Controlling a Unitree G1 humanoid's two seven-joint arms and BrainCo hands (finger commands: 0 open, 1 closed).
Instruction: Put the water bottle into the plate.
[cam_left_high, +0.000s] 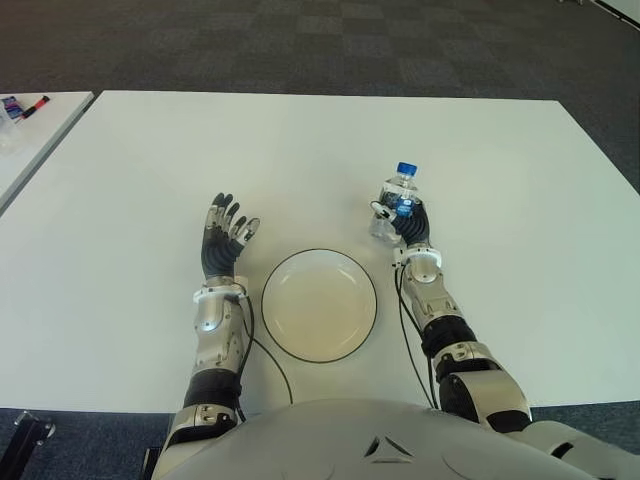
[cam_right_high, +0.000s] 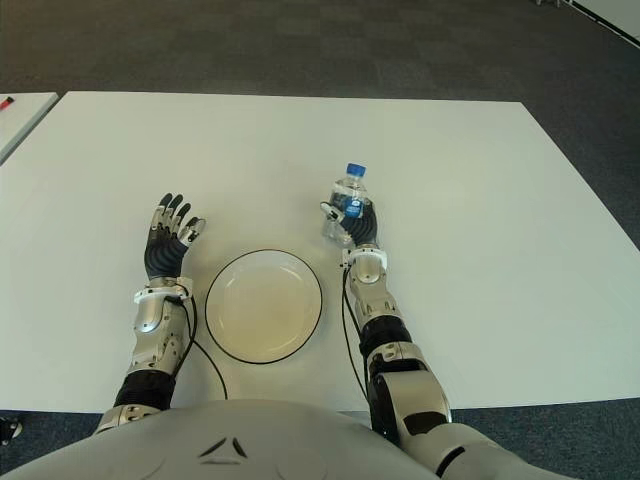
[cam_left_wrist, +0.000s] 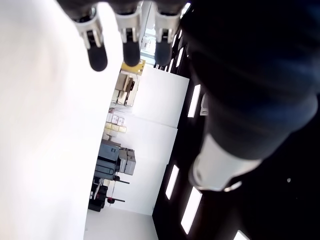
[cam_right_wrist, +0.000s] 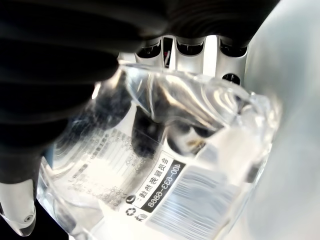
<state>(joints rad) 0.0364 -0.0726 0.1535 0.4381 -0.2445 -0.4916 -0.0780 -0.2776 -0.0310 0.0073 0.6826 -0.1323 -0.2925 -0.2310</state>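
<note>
Right robot hand (cam_left_high: 407, 219) wrapped around upright water bottle (cam_left_high: 396, 196) beyond plate (cam_left_high: 319, 305), left robot hand (cam_left_high: 224, 240) spread, empty

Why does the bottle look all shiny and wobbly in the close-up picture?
In the right wrist view the water bottle fills the picture, so its clear plastic bends the light and glints, and the dark fingers of the right hand look blurry. In the left eye view it looks crisp, with soft shadows on the table.
</note>
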